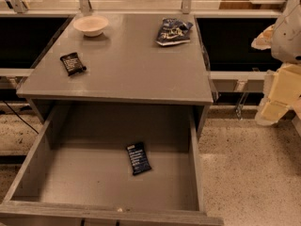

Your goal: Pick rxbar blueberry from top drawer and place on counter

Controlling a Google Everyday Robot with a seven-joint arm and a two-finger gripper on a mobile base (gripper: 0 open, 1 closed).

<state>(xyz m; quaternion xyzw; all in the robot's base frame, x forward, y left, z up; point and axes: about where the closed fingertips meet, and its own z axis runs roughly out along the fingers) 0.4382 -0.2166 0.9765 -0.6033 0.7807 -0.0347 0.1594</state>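
Note:
The rxbar blueberry (pixel 138 158), a small dark navy bar with white text, lies flat on the floor of the open top drawer (pixel 70 182), right of its middle and a little tilted. The drawer is pulled out toward the camera below the grey counter (pixel 127 65). My gripper (pixel 275 102) hangs at the right edge of the view, to the right of the counter and well above and to the right of the bar. It holds nothing that I can see.
On the counter stand a white bowl (pixel 91 25) at the back left, a black packet (pixel 72 63) at the left and a wrinkly blue-and-white snack bag (pixel 173 31) at the back right. Black recessed bins (pixel 235 41) flank the counter.

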